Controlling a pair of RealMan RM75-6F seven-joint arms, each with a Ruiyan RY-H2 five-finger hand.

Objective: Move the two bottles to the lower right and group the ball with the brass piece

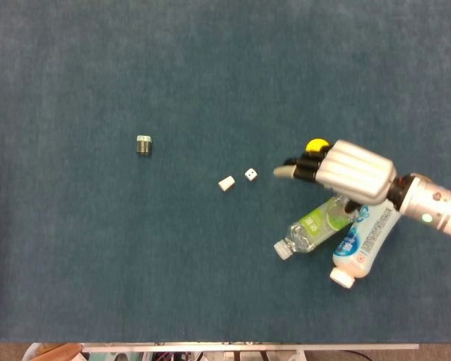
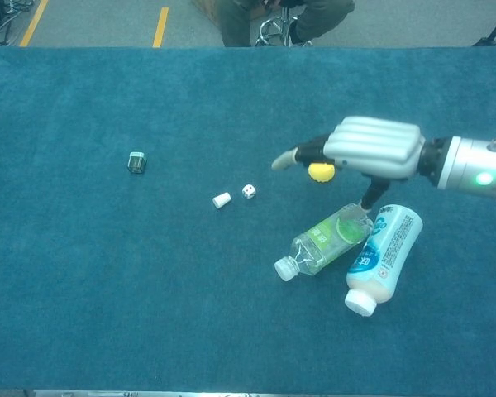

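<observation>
A clear bottle with a green label [image 1: 314,230] [image 2: 324,241] lies on its side at the lower right. Right beside it, touching, lies a white bottle with a blue label [image 1: 363,244] [image 2: 381,256]. My right hand [image 1: 349,173] [image 2: 365,149] hovers flat just above them, fingers stretched toward the left, holding nothing. The yellow ball [image 1: 315,144] [image 2: 320,171] peeks out from under the fingers. Far to the left sits the small brass piece [image 1: 143,144] [image 2: 136,162]. My left hand is out of both views.
A small white cap [image 1: 226,183] [image 2: 221,199] and a white die [image 1: 250,174] [image 2: 249,191] lie near the middle of the blue cloth [image 1: 135,256]. The table's near edge runs along the bottom of the head view.
</observation>
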